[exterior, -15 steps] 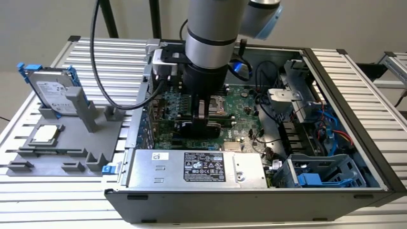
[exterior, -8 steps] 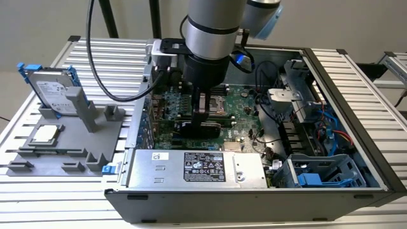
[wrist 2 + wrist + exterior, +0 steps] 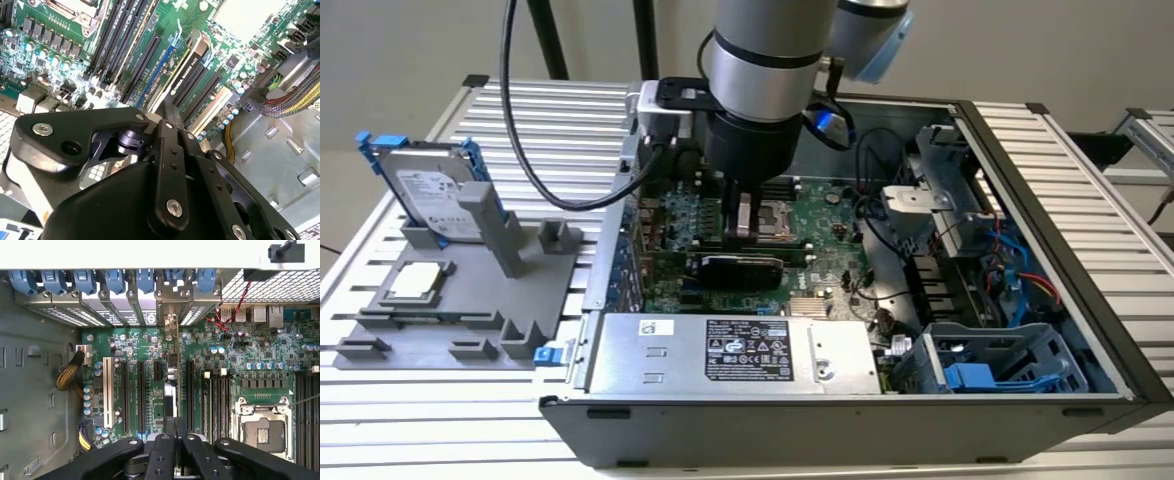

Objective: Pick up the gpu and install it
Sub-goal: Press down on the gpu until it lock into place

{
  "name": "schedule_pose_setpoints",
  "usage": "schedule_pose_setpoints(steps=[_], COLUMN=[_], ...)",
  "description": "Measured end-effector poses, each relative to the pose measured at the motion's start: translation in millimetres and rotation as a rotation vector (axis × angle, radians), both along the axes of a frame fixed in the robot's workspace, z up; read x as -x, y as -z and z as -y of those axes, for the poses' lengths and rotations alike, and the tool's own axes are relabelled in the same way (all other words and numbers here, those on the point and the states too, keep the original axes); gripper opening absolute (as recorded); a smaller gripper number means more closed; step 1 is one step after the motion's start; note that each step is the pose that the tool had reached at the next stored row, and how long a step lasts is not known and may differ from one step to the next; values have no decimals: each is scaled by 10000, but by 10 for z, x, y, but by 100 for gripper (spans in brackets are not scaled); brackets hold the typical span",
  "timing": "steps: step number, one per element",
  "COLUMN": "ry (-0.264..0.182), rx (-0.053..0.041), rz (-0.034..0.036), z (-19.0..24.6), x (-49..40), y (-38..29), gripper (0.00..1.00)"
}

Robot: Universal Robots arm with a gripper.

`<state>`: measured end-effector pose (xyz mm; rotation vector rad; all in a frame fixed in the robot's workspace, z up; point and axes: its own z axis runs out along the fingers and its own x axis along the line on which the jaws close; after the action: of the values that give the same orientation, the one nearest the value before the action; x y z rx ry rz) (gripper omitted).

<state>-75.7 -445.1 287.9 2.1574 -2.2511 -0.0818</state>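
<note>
The jaws (image 3: 170,432) pinch the gpu (image 3: 170,390) edge-on by its top edge, holding it upright in a slot. That lines its bracket up with the case's (image 3: 1067,290) rear opening.

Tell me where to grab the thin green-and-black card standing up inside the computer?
Pinch the thin green-and-black card along its top long edge, coming straight down from above and pressing on its two flat faces. It stands on edge on the green motherboard, with other slots close beside it, so the top edge looks easiest to reach.
</note>
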Motion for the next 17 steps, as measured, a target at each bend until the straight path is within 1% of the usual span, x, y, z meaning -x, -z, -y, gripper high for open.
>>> schedule_pose_setpoints(steps=[17], ry=[0], rx=[2], rz=[-1], z=[0], x=[0], y=[-46], gripper=[0])
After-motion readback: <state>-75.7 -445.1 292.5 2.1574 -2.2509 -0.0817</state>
